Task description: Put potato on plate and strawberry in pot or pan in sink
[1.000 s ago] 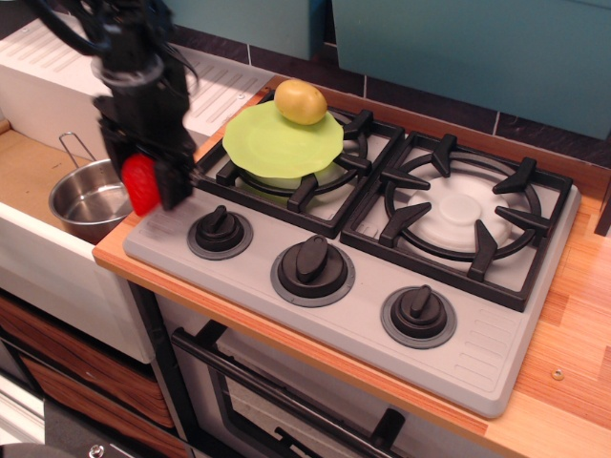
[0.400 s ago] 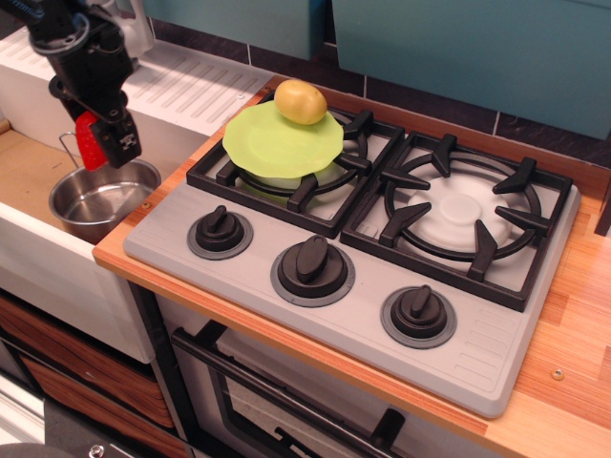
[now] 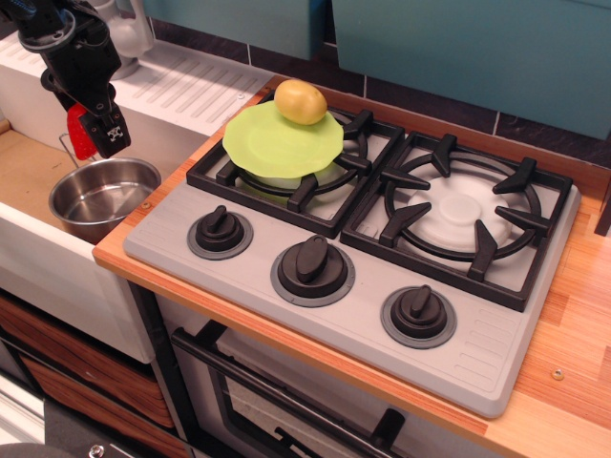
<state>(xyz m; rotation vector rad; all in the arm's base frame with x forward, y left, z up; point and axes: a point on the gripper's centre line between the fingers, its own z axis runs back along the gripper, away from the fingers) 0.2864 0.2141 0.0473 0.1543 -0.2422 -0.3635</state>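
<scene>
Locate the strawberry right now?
Far left of the view: the strawberry is clamped in the gripper, held in the air over the sink, just above and left of the steel pot.

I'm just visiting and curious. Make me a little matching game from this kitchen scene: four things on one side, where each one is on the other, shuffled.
Things:
1. potato
2. strawberry
3. pot
4. plate

Places:
A. standing in the sink
B. on the stove's left burner
C. held in the tool, above the sink
D. lying at the plate's far edge

Pairs: 1-D, 2-C, 3-A, 4-B
</scene>
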